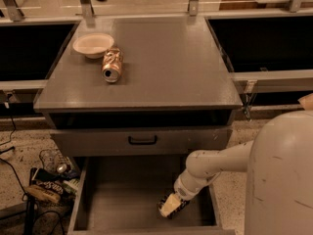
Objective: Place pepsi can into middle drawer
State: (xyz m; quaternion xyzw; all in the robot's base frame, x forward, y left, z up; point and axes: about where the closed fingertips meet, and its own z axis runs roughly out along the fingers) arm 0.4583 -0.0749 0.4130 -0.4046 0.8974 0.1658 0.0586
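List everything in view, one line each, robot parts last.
bowl: 1, cream, cabinet top, back left
dented can: 1, gold-orange, on its side beside the bowl
cabinet: 1, grey, centre
drawer front: 1, grey, black handle, shut
middle drawer: 1, grey, pulled open, lowest
floor clutter: several, dark, left of the middle drawer
dark object: 1, held in the end effector, unidentifiable
arm: 1, white, reaching into the middle drawer
end effector: 1, cream, low inside the middle drawer, right side

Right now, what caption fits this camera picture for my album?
The claw reaches low into the open drawer; a gold can lies beside a bowl on the cabinet top.
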